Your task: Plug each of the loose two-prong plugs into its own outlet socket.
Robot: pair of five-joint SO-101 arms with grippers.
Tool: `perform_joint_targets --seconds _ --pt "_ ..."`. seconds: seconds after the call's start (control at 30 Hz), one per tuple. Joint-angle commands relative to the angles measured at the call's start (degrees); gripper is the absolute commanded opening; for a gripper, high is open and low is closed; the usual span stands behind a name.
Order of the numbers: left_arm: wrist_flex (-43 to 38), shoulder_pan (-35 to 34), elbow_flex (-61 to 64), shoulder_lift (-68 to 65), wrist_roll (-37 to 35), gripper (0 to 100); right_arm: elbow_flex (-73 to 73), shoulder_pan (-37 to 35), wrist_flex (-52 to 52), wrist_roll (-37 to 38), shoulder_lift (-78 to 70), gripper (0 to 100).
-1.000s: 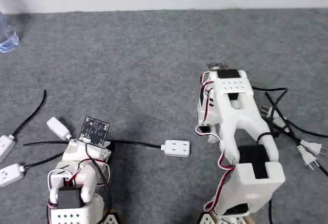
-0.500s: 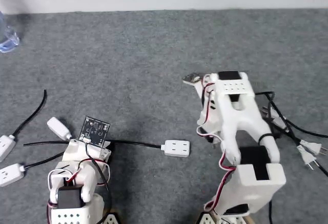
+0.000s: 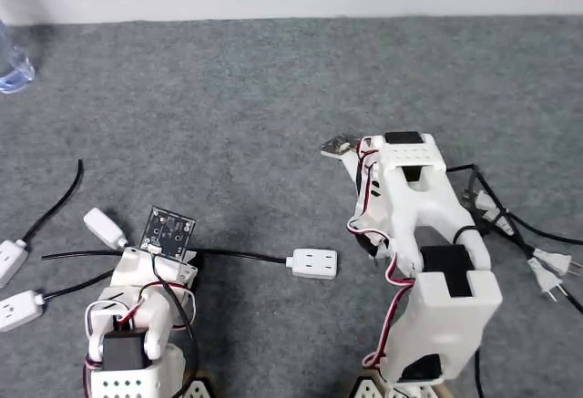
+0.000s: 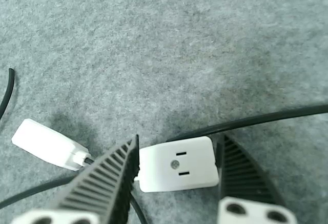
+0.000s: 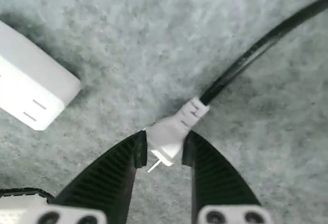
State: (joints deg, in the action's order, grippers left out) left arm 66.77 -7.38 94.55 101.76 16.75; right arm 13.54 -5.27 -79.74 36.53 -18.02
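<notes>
Carpet gives you open room from ten to two o'clock in the high view, while cables crowd three o'clock beside the spare plugs. Your right gripper is clamped on a plug, prongs out, with the socket near, about nine o'clock of that arm. Insertion looks like the step in hand: line prongs to slots, then push. Your left gripper holds a second socket between its fingers.
</notes>
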Motion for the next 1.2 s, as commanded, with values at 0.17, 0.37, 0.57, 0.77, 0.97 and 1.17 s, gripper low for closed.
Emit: perform_joint_targets --seconds 0.17,0.37,0.57,0.77,0.97,1.17 --pt "0.00 0.18 -0.40 0.88 -0.44 23 0.53 -1.45 0.92 0.53 -0.84 1.5" --pt "0.00 0.18 -0.40 0.88 -0.44 23 0.35 -6.64 -3.82 -2.20 -0.84 14.9" --pt "0.00 0.18 -0.40 0.88 -0.44 23 -2.81 -10.15 -6.73 -4.04 -1.01 13.4" --pt "0.00 0.18 -0.40 0.88 -0.44 23 -3.25 -9.10 -4.53 -5.80 -1.45 12.8" --pt "0.00 0.18 -0.31 0.88 -0.44 23 -3.52 -6.90 -3.91 -4.84 -1.45 13.3" --pt "0.00 0.18 -0.31 0.88 -0.44 23 -7.82 -6.99 -12.09 -5.19 -0.92 19.1"
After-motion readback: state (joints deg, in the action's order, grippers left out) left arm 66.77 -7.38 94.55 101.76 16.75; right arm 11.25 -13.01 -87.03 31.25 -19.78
